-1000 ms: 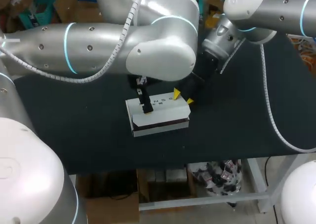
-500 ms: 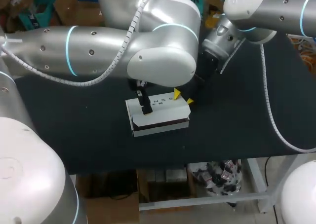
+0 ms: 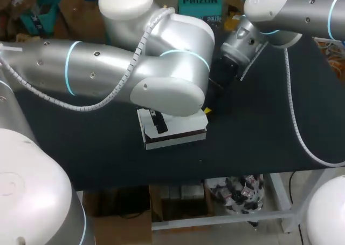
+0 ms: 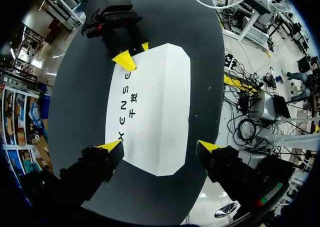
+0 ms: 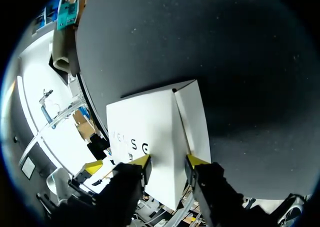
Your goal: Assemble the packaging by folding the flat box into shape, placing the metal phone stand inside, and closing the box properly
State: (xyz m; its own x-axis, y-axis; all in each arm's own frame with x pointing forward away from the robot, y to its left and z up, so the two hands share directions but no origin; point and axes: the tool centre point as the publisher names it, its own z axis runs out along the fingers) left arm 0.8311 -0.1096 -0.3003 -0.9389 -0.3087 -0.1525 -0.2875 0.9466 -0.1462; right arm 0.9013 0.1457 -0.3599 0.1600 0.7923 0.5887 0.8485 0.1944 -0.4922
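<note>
Box [image 3: 180, 131]: white, folded to shape, lid down, mid-surface [image 3: 259, 121].
Stand: not visible; presumably inside.
Left fingers [image 4: 112, 147]: wide open over the box's left end, holding nothing.
Right fingers [image 5: 141, 161]: narrowly parted, at its far right corner.
Remaining: probably only final closing.

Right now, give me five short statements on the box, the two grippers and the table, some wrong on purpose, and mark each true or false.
1. The white box is folded into shape and lies printed face up. True.
2. The left gripper is shut on the box. False: it is open, spread wider than the box, over one end of it.
3. The right gripper is at the box's opposite end. True.
4. A metal phone stand lies beside the box. False: only the box shows on the table.
5. The table top is white. False: it is dark.
</note>
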